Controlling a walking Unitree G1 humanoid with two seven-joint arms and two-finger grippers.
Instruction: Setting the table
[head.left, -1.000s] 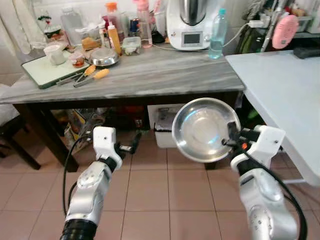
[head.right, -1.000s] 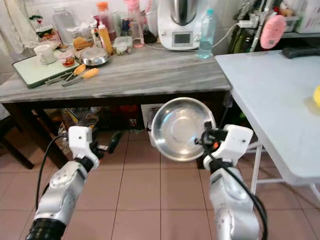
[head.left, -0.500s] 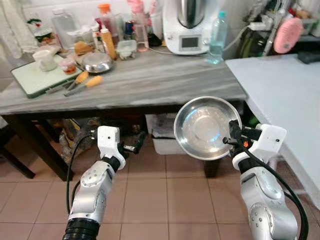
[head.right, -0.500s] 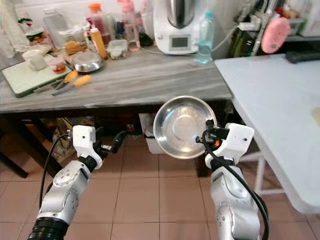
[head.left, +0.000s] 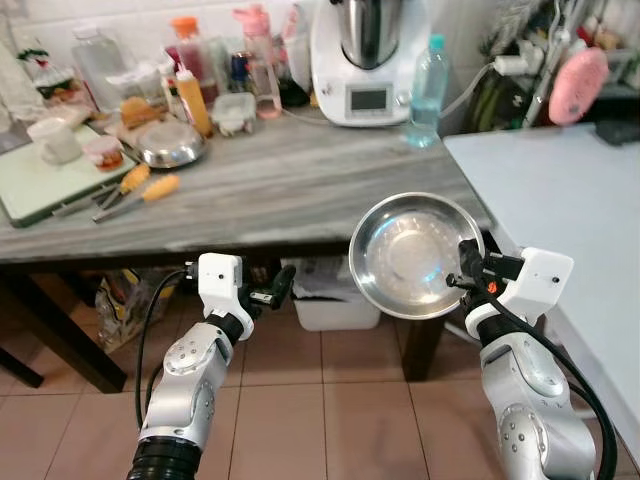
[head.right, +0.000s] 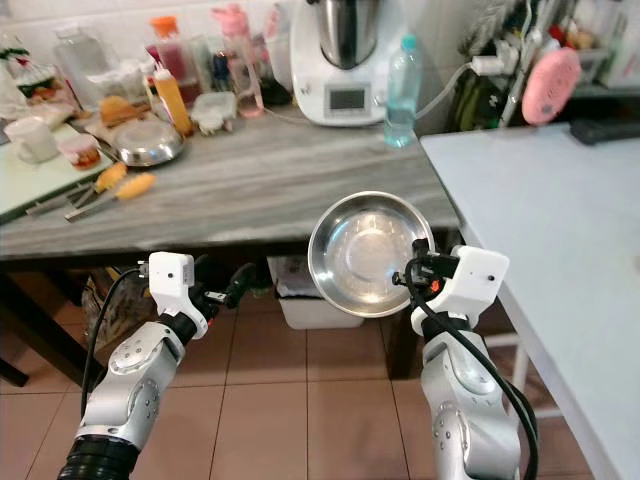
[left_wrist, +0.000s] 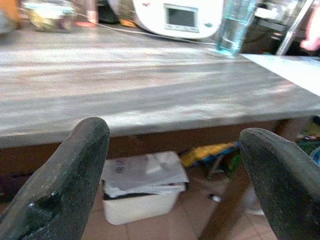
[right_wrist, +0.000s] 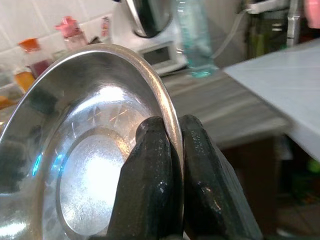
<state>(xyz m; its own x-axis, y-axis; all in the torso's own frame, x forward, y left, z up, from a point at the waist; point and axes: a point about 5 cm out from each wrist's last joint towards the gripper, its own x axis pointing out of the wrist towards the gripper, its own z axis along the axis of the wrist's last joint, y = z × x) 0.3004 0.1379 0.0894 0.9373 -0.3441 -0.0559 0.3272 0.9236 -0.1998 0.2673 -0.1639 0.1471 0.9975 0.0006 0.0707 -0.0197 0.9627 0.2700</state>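
From the head views, the right gripper holds a steel plate tilted on edge in front of the grey table, leaving the table's corner in view. The left gripper hangs slightly higher than the tabletop. Its wrist view shows both fingers spread apart, empty. The right wrist view shows fingers pinching the plate's rim, with its lower edge cut off.

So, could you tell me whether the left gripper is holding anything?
No, the left gripper is open with nothing between its fingers.
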